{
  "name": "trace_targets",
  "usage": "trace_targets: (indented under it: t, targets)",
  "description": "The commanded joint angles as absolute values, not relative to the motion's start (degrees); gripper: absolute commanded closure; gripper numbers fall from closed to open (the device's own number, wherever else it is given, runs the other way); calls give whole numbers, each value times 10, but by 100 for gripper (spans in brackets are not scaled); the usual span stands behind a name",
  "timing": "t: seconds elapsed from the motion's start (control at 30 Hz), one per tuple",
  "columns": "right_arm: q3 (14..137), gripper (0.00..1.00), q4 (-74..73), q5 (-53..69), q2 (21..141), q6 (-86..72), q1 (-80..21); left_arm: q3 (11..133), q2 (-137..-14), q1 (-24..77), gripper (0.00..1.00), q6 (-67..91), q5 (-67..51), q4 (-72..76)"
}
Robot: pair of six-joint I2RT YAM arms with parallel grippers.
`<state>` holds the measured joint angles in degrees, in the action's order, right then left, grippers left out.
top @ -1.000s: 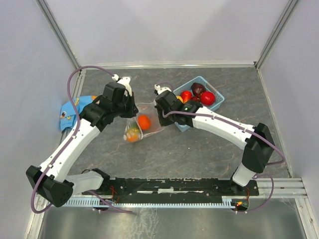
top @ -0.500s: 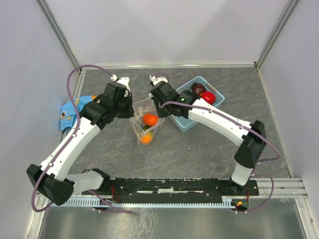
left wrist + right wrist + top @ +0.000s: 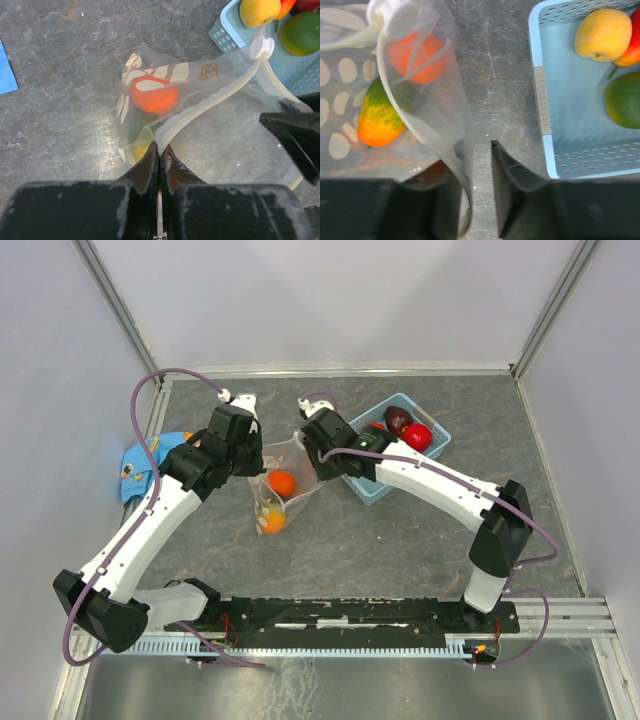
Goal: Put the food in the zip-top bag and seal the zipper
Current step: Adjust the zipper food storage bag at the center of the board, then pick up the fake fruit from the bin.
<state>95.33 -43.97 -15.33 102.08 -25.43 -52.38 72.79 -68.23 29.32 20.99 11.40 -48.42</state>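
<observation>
The clear zip-top bag hangs between my two grippers with its mouth open. My left gripper is shut on the whitish zipper at the near end of the mouth. Inside the bag are pieces of the food: an orange fruit and a green-and-orange one. My right gripper stands open beside the bag's other end. The film drapes over its left finger, and bare table shows through the gap. More food lies in the blue basket: a yellow fruit, a green one and a red one.
The blue basket sits right of the bag, close to my right arm, with a dark maroon fruit at its far side. A blue patterned cloth lies at the table's left edge. White walls enclose the table on three sides.
</observation>
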Motion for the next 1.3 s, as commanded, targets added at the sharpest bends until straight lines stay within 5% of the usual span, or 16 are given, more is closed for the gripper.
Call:
trace_targets:
  t: [0.0,0.4,0.83,1.27]
  targets:
    - [924,53,-370,-122,944,-232,-520,732,-671,291,97,188,142,-472]
    - [797,21,-315,-85,802,-147,-480,676,-623,282,97,182,131,-434]
    - [745,1,-288,-136,861,-122,-326,634,-577,237,97,178,49,-388]
    - [766,1,-244,-147,1009,-96,-262,614,-574,229,97,176,44,-375]
